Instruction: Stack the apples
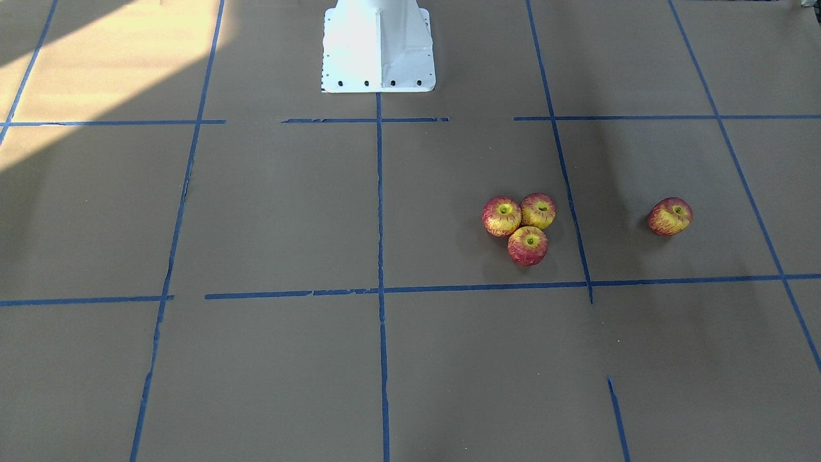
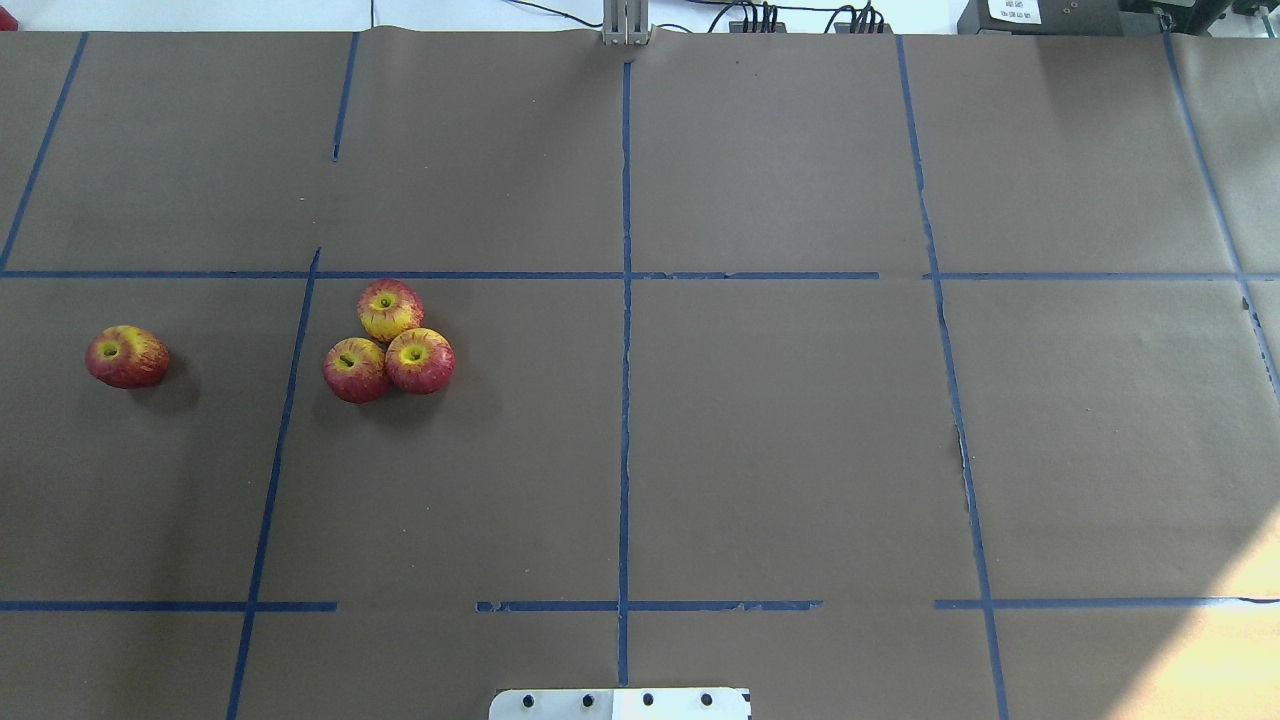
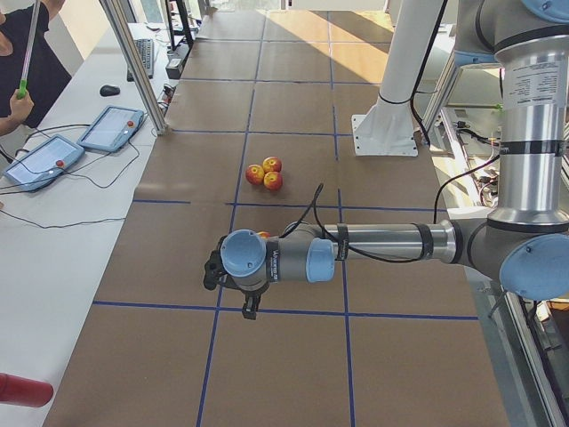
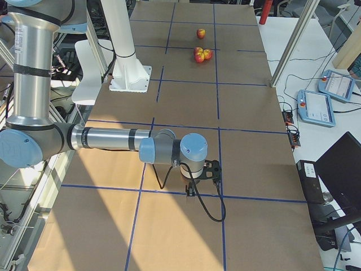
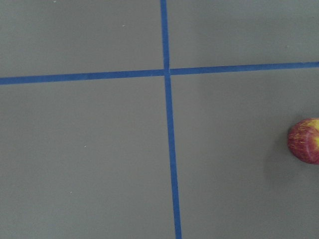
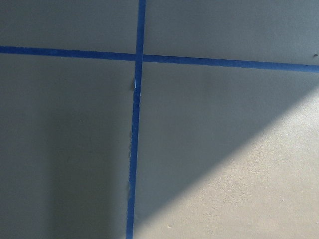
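Apples [image 2: 419, 360] were the whole story, four of them, and not one sat on another. By my read, stacking had not begun.

Biggest first: the table [image 2: 780, 440] wore matte brown paper, flat and a little creased, ruled into squares by blue tape lines [image 2: 625, 400]. The left arm [image 3: 391, 242], smooth silver tube with blue-capped joints, stretched low across the middle of the left side view. The right arm [image 4: 107, 139] did likewise in the right side view.

Then the fruit. A cluster of three [image 2: 356, 370] huddled left of centre in the overhead view, touching, dimples up. The lone apple [image 2: 127, 356] sat well apart at the far left, beyond a tape line, tilted. All were round and glossy, red streaked with yellow, so likely slippery.

The left gripper [image 3: 251, 307] hung pointing down near the lone apple, which peeked in at the right edge of the left wrist view. The right gripper [image 4: 190, 191] hung well away from the fruit. Whether either pincer was spread or clenched, I could not tell.

Next, I'd say the left gripper needed to centre over that loner, pinch across its middle, and seat it in the hollow atop the three. It will want a gentle release, or it rolls.
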`<state>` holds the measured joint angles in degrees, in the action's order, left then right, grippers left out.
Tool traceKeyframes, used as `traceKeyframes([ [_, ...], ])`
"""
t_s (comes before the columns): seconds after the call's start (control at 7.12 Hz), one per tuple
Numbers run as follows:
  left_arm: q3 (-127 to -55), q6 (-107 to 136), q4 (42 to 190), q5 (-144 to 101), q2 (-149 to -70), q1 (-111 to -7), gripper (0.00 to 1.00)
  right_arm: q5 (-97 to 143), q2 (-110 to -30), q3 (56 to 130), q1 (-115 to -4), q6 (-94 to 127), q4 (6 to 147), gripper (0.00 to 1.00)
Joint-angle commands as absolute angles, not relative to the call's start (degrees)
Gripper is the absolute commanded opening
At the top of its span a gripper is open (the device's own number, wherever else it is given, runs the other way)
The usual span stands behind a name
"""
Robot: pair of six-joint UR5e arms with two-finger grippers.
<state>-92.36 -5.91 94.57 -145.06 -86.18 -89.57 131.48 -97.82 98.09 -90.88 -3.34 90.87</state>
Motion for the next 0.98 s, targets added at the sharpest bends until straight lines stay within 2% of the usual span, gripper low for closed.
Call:
traceKeyframes([
  [0.0,-93.1,11.1,106.9,-144.9,-86.0,-82.3,1.00,131.5,-97.8,98.1,-90.9,-3.3,90.9,1.00],
  [0.28,-95.3,31.8,113.7,-141.1,-86.2,-75.3,1.00,131.5,-97.8,98.1,-90.9,-3.3,90.9,1.00],
  [0.56,-96.9,44.6,114.4,-133.7,-86.4,-66.0,1.00,131.5,-97.8,98.1,-90.9,-3.3,90.9,1.00],
  [0.84,-96.7,47.6,116.8,-132.6,-86.3,-63.6,1.00,131.5,-97.8,98.1,-90.9,-3.3,90.9,1.00],
])
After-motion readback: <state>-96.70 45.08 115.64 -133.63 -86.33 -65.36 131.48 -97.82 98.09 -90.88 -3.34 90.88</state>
